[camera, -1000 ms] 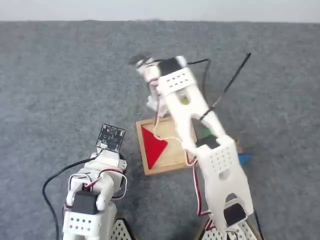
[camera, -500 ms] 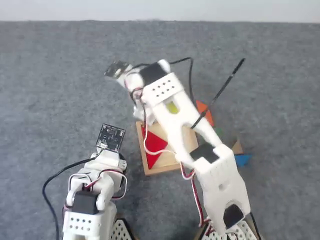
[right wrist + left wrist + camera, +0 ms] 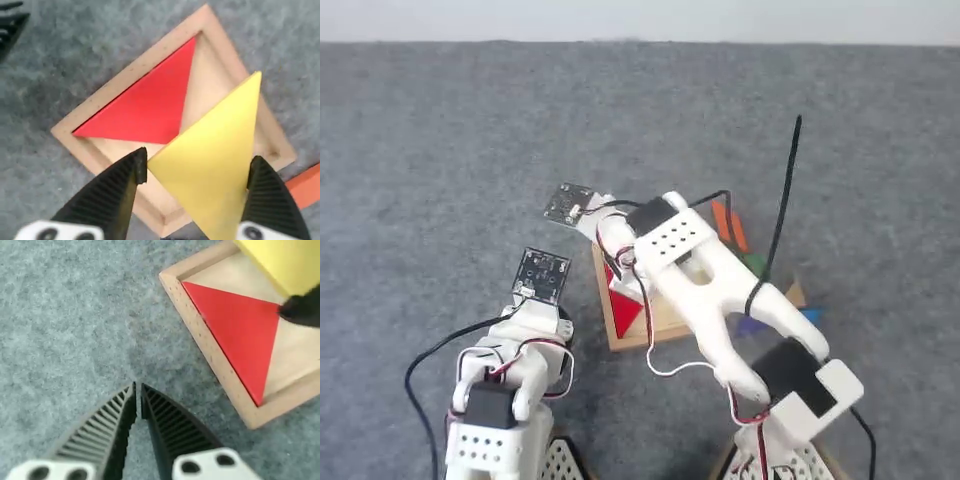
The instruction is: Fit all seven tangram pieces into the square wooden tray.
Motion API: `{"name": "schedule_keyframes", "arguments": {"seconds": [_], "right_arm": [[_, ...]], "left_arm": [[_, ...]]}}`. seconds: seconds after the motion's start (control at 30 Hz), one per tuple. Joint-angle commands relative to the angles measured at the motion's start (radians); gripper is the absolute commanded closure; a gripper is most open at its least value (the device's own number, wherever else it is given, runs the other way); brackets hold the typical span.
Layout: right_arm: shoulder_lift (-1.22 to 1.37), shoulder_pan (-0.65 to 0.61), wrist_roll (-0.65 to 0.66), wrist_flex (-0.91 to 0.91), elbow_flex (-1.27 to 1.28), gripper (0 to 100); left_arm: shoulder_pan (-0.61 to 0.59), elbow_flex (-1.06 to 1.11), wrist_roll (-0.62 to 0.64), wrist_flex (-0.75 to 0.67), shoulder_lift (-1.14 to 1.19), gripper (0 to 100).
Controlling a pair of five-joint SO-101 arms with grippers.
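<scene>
right claw (image 3: 196, 162) grasping yellow triangle (image 3: 215, 150), left claw (image 3: 138, 387) clenched, tray (image 3: 603, 297) seemingly half-hidden beneath arm (image 3: 720, 300)

Tabletop (image 3: 440, 150): covered all over in grey, short-pile felt or carpet, running to a pale wall at the far edge.

Wooden tray (image 3: 603, 310) lies flat on the felt near the middle, square with a raised light rim, turned slightly askew to the tabletop edge. The left wrist view shows one rim corner (image 3: 210, 355) resting flush on the grey surface.

Loose pieces lie on the felt beside the tray, on its right side:
- orange piece (image 3: 725, 222), elongated, farthest back
- green piece (image 3: 755, 265), just nearer
- tan piece (image 3: 795, 293)
- blue piece (image 3: 810, 317), beside the tan one
- purple piece (image 3: 752, 325), partly hidden

Two arm bases (image 3: 560, 460) stand at the near edge.
</scene>
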Motion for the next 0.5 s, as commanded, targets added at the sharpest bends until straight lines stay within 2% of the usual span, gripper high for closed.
{"name": "schedule_keyframes", "arguments": {"seconds": [0.0, 0.17, 0.47], "right_arm": [[-0.03, 0.012, 0.066, -0.058, -0.005, 70.6], [0.033, 0.035, 0.143, -0.134, -0.005, 70.7], [0.082, 0.067, 0.256, -0.14, -0.005, 70.5]], "left_arm": [[-0.002, -0.01, -0.002, 0.003, -0.015, 98], [-0.002, -0.01, -0.002, 0.003, -0.015, 98], [-0.002, -0.01, -0.002, 0.003, -0.015, 98]]}}
